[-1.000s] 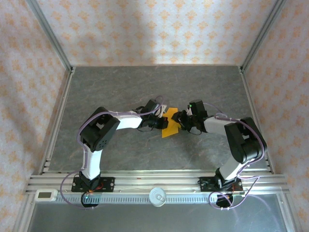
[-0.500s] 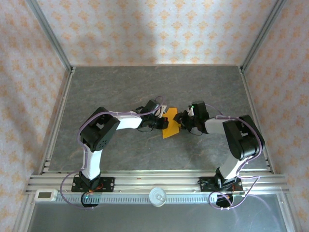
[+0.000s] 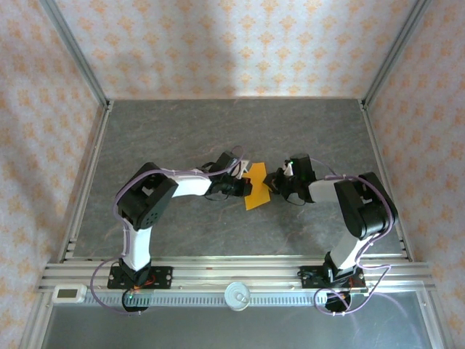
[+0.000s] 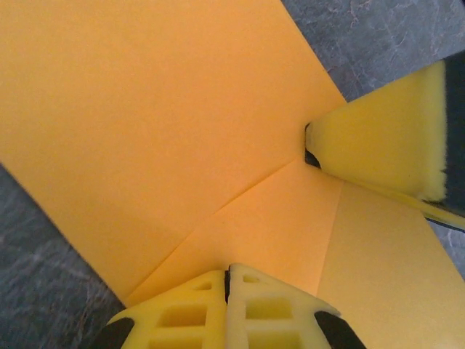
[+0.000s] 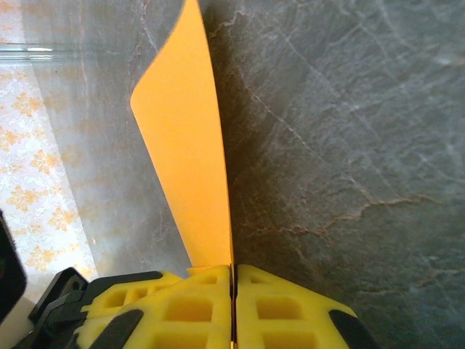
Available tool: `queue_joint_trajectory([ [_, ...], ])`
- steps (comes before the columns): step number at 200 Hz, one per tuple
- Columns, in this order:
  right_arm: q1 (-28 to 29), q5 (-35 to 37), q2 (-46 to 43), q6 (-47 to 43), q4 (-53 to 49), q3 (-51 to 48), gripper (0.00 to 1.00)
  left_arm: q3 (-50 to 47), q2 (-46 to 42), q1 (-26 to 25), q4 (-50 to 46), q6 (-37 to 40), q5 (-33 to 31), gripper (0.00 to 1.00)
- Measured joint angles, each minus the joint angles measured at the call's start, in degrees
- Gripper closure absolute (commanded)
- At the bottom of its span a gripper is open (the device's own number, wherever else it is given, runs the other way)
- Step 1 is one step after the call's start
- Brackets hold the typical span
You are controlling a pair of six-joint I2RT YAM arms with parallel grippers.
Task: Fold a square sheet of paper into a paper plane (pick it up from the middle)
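Left wrist reveals a crease [image 4: 232, 216] crossing the orange sheet [image 4: 160, 109].

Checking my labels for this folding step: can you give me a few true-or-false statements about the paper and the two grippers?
1. The left gripper is shut on the orange paper. True.
2. The right gripper hangs open beside the paper. False: it is shut on the paper's edge.
3. The paper shows a crease. True.
4. The paper sits in the table's far left corner. False: it is near the middle, between both grippers.
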Motion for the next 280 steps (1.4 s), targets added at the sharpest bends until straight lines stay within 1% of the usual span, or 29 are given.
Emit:
queue_joint_trajectory([
  [15,0.00,1.25,-1.60,-0.63,-1.29,-0.20,0.92,-1.49,-2.60,0.00,0.15,-0.79,-0.07,0.81],
  [25,0.00,2.58,-3.37,-1.73,-2.84,-0.15,0.92,-2.54,-4.94,0.00,0.35,-0.98,-0.50,0.78],
  [49,0.11,8.76,-8.35,-5.33,-9.94,1.84,0.94,-4.85,-10.54,0.00,1.38,-1.90,-3.02,0.69],
  [59,0.50,12.13,-9.97,-7.41,-13.25,3.58,0.95,-6.08,-12.90,0.04,2.27,-2.12,-4.70,0.68],
  [74,2.12,19.63,-11.96,-10.62,-18.75,7.21,0.95,-8.31,-16.02,0.42,3.67,-2.86,-7.21,0.67],
  [94,6.32,32.83,-12.83,-15.08,-26.93,13.90,0.97,-11.39,-19.76,1.68,4.66,-3.76,-10.56,0.63],
  [109,8.57,41.42,-12.22,-17.18,-33.24,19.04,0.98,-13.66,-22.47,2.84,5.05,-4.96,-12.94,0.59],
  [134,9.94,54.88,-9.51,-20.15,-41.33,26.32,0.97,-17.53,-28.09,5.05,6.16,-6.60,-16.22,0.53],
  [157,11.32,64.08,-7.50,-22.36,-46.29,29.09,0.96,-20.20,-32.96,7.41,7.15,-8.17,-18.43,0.52],
  [164,11.69,66.18,-6.80,-22.82,-47.47,29.64,0.96,-21.05,-34.45,8.20,7.32,-8.94,-19.65,0.50],
  [191,12.76,71.67,-4.11,-24.24,-49.53,30.18,0.96,-26.49,-42.21,10.95,8.31,-11.80,-25.70,0.43],
  [209,13.44,73.79,-1.40,-25.11,-50.84,30.97,0.96,-29.83,-47.65,12.11,8.35,-12.98,-29.57,0.40],
  [223,14.14,74.73,1.51,-25.73,-51.60,32.50,0.96,-30.88,-50.21,12.63,8.31,-13.60,-31.89,0.39],
  [253,16.63,74.86,8.15,-26.84,-53.31,36.81,0.95,-31.47,-52.50,14.08,8.22,-13.99,-33.68,0.39],
  [280,20.15,72.24,14.12,-27.78,-54.62,41.38,0.93,-31.67,-52.57,15.54,8.13,-13.97,-33.24,0.39],
])
